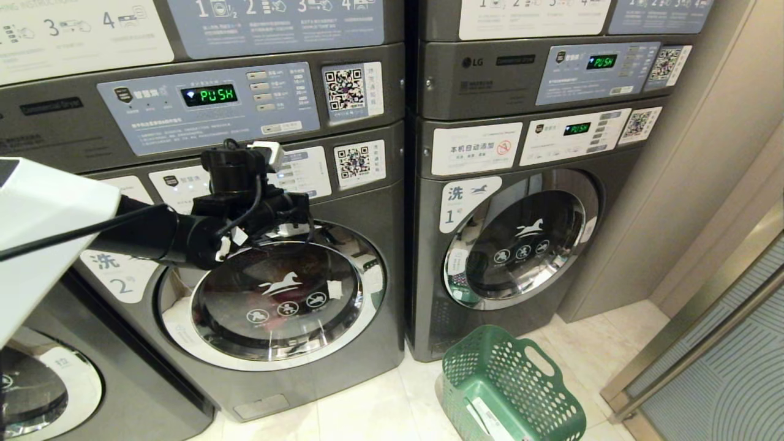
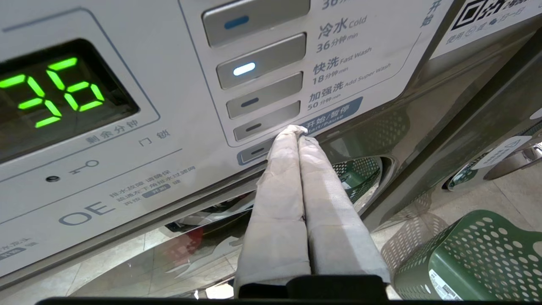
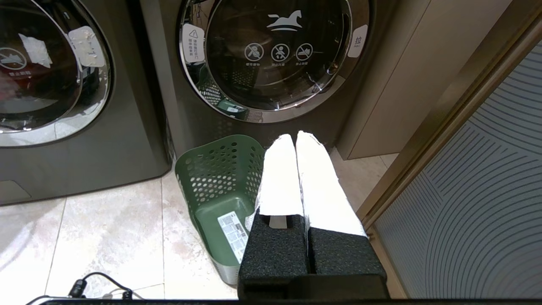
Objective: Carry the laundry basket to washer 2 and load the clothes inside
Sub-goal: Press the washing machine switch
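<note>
On the pale tiled floor (image 1: 367, 410) in front of the machines, the dark green plastic laundry basket (image 1: 511, 389), rectangular with rounded corners and sides pierced by round holes, stands before the dark grey front-load washer labelled 1 (image 1: 520, 239), just to the right of the gap between the two machines. Nothing but a white printed label (image 3: 233, 231) shows on its bottom in the right wrist view. Washer 2 (image 1: 275, 294), the like dark grey machine with a round chrome-rimmed glass door (image 1: 278, 300) and a white label bearing the numeral 2, is to the left; its door is shut, and a dim reddish patch shows behind the glass, though the clothes cannot be made out clearly.

The left hand (image 2: 296, 132) is raised to washer 2's white control panel (image 2: 169, 140), above the door. Its two wrapped fingers (image 2: 281, 199) are pressed flat together, clenched on nothing, with their tips touching the panel at the blue start/pause label, beside the lowest grey button (image 2: 254, 151). The panel's green display (image 2: 53, 91) reads 36, and one button higher in the column is lit.

The right hand (image 3: 295, 137) hangs low over the floor, short of the near end of the basket, its white-wrapped fingers (image 3: 281, 178) likewise shut together and empty.
</note>
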You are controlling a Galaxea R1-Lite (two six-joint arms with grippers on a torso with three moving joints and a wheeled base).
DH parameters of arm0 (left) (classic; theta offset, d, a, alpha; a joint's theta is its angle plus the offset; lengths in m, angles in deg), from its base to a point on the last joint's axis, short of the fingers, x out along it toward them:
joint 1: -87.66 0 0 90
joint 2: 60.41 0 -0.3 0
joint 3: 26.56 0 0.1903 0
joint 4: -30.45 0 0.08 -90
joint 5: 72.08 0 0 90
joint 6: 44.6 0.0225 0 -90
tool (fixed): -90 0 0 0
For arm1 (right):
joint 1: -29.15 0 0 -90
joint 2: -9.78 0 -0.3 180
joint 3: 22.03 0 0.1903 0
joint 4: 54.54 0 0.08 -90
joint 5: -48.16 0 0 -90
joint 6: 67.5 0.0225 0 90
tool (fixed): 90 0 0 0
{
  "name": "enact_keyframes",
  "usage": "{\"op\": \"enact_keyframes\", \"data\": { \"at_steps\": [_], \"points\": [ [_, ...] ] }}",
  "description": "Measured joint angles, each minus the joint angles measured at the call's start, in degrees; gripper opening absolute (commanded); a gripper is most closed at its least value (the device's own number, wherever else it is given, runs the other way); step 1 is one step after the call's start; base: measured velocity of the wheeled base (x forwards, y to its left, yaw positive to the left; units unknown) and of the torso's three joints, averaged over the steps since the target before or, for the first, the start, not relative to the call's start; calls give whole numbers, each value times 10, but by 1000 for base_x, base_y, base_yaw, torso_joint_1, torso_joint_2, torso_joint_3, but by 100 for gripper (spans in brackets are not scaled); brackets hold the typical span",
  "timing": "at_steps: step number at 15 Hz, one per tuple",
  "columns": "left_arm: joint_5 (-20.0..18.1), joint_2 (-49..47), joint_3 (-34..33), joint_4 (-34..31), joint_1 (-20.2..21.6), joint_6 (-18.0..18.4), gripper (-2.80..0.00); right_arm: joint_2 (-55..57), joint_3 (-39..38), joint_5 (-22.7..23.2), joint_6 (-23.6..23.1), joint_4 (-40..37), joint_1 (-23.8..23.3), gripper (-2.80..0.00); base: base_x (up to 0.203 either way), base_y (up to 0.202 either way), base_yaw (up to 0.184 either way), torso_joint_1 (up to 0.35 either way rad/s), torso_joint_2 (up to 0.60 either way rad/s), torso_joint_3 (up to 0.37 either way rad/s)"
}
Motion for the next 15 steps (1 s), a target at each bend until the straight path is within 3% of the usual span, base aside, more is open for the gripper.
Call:
{"op": "enact_keyframes", "data": {
  "at_steps": [15],
  "points": [
    [-1, -4, -1, -1, 23, 0, -280, 0, 0, 0, 1, 0, 0, -280, 0, 0, 0, 0, 0, 0]
  ]
}}
